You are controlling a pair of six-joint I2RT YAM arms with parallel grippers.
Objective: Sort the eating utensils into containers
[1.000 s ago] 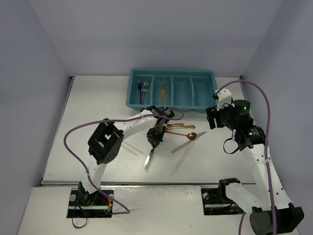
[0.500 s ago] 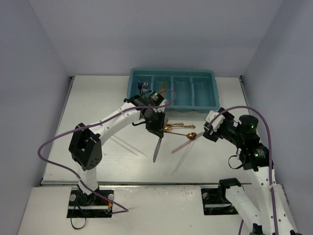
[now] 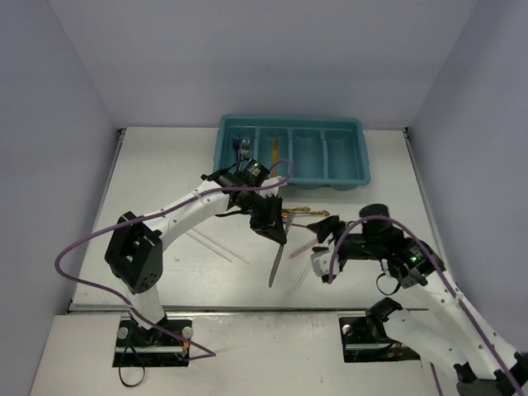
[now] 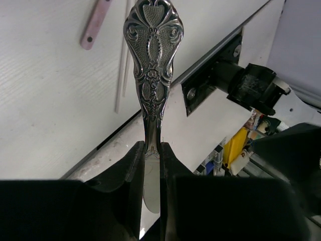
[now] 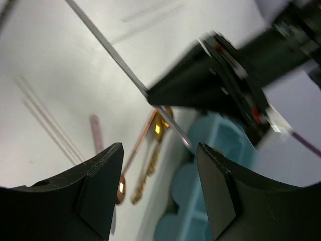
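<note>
**Sorting in progress, top and wrist views.** The left gripper (image 3: pixel 269 219) was clamped on a silver knife with an ornate embossed handle (image 3: pixel 275 262). Its fingers (image 4: pixel 133 170) pinched the blade (the handle pointed toward the wrist camera) and held the knife aslant over the white counter (image 3: pixel 157 177), in front of the teal-blue rectangular plastic cutlery tray (image 3: pixel 290 183). The right gripper (image 3: pixel 323 247) hung just beside the knife, its jaws spread wide with nothing between them. A silver fork (image 3: pixel 241 149) lay in the tray's leftmost compartment and a gold utensil (image 3: pixel 275 151) in the second. Loose on the counter lay gold utensils (image 3: pixel 302 213), a copper-coloured spoon (image 5: pixel 136 156), a flat pink stick (image 3: pixel 300 248) and thin pale sticks (image 3: pixel 216 245).
</note>
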